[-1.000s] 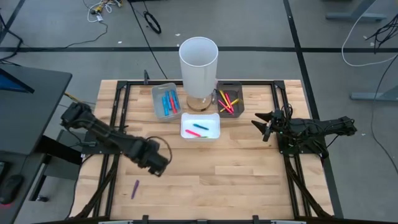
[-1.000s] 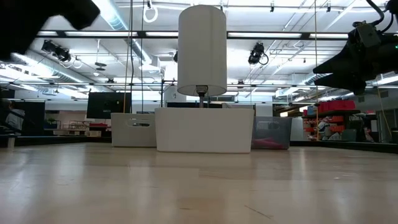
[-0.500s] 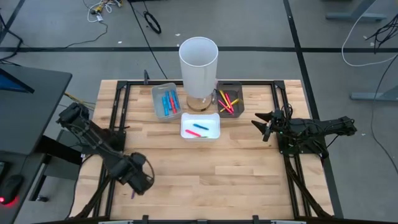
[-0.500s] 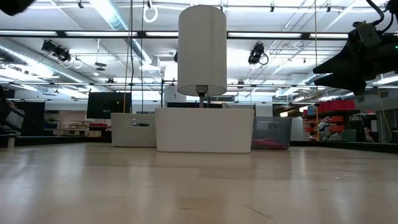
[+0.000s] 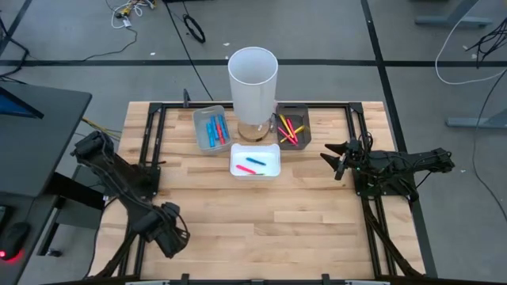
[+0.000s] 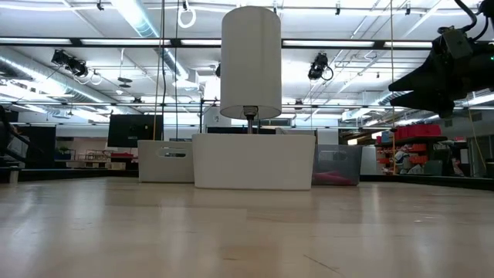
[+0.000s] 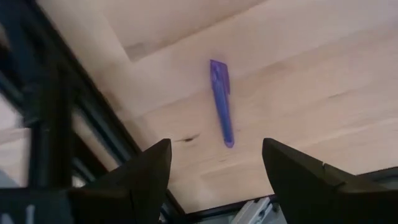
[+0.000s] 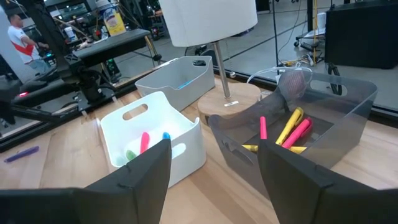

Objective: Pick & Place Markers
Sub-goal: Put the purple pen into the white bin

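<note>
Left gripper (image 5: 168, 240), high view: over the table's near-left corner, hiding whatever lies beneath. Right gripper (image 5: 333, 162) idle, well right of the white tray (image 5: 255, 171). Markers already sorted: grey tray (image 5: 201, 134), white tray, dark tray (image 5: 306, 131).

Left wrist view: fingers (image 7: 140, 180) spread open, empty; purple marker (image 7: 221, 102) lies loose on the wood just ahead, between them.

Right wrist view: jaws parted, empty. Judged: one marker left.
</note>
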Robot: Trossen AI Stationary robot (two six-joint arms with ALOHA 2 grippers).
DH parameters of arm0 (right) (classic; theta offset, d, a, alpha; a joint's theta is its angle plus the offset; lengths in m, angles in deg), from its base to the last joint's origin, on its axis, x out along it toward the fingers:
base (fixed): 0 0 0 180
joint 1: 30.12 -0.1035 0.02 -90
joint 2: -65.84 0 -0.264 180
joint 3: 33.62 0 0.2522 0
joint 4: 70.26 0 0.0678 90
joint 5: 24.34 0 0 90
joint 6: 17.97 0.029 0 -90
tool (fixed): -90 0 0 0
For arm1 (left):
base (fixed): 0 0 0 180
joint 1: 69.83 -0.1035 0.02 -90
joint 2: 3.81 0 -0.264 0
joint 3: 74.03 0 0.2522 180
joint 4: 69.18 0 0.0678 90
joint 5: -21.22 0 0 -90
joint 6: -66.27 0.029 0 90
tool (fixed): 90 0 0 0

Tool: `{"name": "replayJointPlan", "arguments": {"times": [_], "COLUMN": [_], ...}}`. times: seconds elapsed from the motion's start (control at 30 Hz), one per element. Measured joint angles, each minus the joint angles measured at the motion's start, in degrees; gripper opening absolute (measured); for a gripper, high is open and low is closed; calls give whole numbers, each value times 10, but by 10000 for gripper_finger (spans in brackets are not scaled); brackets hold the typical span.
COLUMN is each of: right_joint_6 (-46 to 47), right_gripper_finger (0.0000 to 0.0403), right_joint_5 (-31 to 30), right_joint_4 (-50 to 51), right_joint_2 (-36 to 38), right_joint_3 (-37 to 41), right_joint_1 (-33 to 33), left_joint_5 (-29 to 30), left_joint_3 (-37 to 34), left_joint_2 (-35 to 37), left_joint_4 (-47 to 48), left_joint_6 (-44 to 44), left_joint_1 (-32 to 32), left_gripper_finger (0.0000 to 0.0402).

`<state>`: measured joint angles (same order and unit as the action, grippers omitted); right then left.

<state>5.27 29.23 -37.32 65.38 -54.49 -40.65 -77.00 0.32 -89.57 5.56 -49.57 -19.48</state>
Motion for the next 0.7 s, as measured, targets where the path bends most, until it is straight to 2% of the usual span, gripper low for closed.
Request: {"name": "replayJointPlan", "arguments": {"times": [0.33, 0.7], "right_joint_6": [0, 0], "right_gripper_finger": [242, 242], "right_joint_5": [0, 0], "right_joint_4": [0, 1], "right_joint_2": [0, 0], "right_joint_3": [0, 0], "right_joint_1": [0, 0], "left_joint_5": [3, 9], "left_joint_3": [-96, -123], "left_joint_2": [0, -62], "left_joint_4": [-124, -212], "left_joint_6": [-62, -97], "left_joint_1": [0, -6], "left_gripper_finger": [259, 259]}}
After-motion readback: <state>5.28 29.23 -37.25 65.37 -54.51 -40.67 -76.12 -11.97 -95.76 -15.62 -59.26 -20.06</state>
